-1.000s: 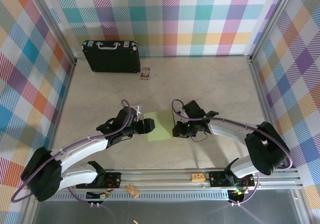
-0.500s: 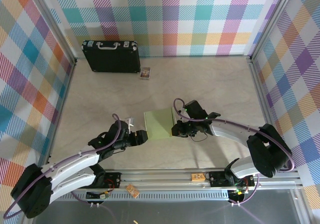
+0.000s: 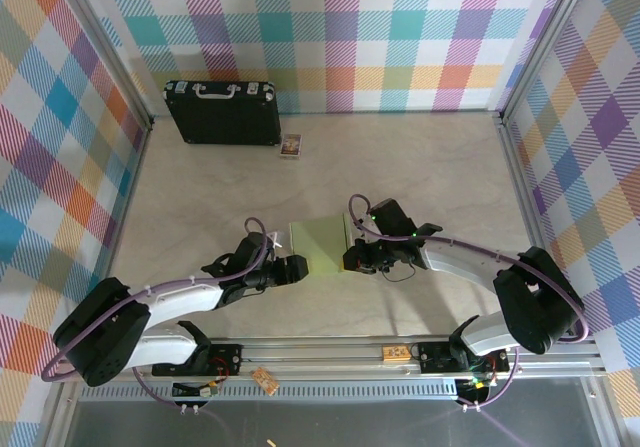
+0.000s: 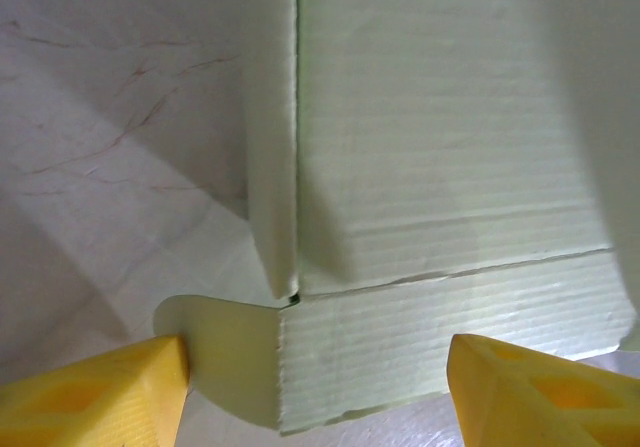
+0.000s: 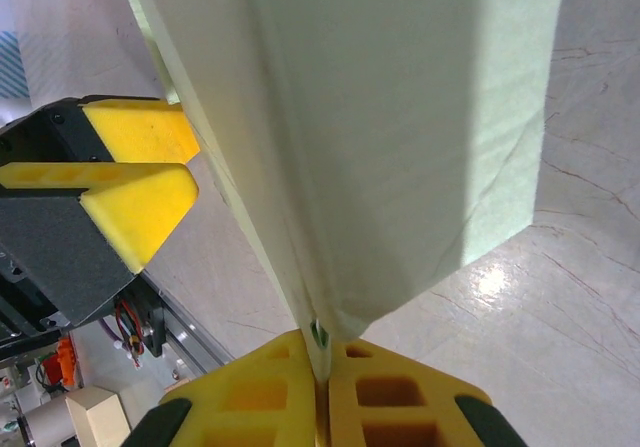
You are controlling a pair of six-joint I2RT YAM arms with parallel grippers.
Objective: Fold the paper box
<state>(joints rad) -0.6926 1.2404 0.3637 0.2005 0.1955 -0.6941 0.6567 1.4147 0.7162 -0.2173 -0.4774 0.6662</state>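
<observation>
The pale green paper box (image 3: 318,246) stands partly raised on the table between both arms. My right gripper (image 3: 349,259) is shut on its right edge; in the right wrist view the yellow fingers (image 5: 400,397) pinch the thin card (image 5: 400,97) where it runs down into them. My left gripper (image 3: 297,267) sits at the box's lower-left corner, open. In the left wrist view its yellow fingertips (image 4: 95,392) stand wide apart on either side of a bottom flap and rounded tab of the box (image 4: 440,147), not touching the card.
A black briefcase (image 3: 221,113) with a silver handle lies at the back left, with a tiny picture card (image 3: 291,146) beside it. Plaid walls close in the table on three sides. An aluminium rail (image 3: 330,348) runs along the near edge.
The left gripper pulled back from the box, then came forward again to its lower-left corner. The right gripper kept hold and the box stands much as before.
</observation>
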